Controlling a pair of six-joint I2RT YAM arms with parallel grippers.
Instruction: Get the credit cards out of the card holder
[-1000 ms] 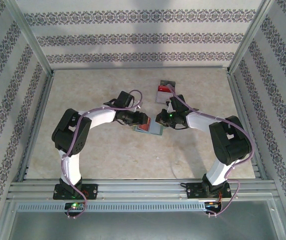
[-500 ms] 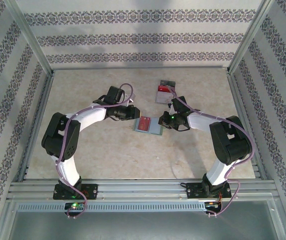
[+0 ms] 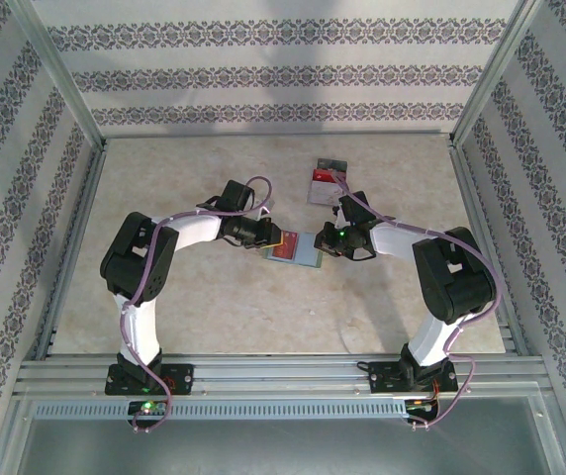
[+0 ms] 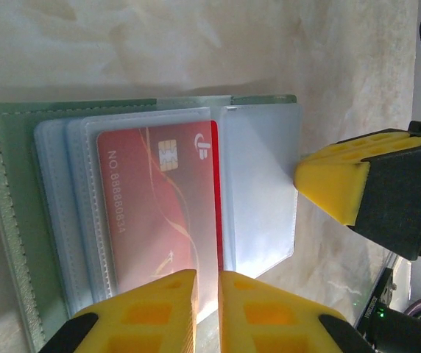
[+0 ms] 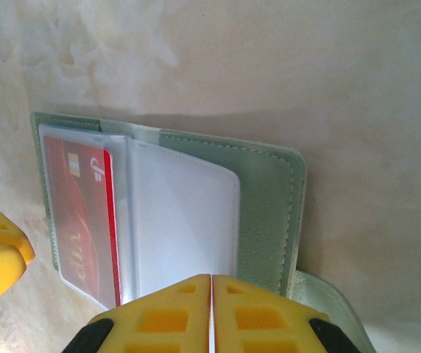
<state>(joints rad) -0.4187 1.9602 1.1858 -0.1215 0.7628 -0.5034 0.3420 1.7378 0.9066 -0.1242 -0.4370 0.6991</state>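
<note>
– Mid-table, item one: what do I log?
– One card holder point(image 3: 308, 255), lying open and flat about halfway between the near and far edges of the table point(image 3: 224, 307). On my screen it has a grey-green cover with a stitched border and rounded corners. Inside are overlapping clear plastic sleeves point(image 4: 258, 191), glossy and faintly milky.
– Contents?
– One credit card point(image 4: 159, 213): red, thin rigid plastic, with a metal chip and a printed number. It sits in a sleeve on the half nearer the left arm.
– Claws?
– The left gripper point(image 4: 207, 309) has yellow moulded fingers with square recesses, still closing, with a small gap between them, over the edge of the red card and its sleeve. I read that as a pinch not yet made. Whether it will take the card alone or the sleeve too, I cannot tell. The right gripper point(image 5: 210, 309) has its fingers almost together with nothing between them. Its tip is set against the holder's opposite edge.
– Anything else?
– One stack of cards point(image 3: 327, 178), red and grey, lying toward the table's far edge, well apart from the holder.
</note>
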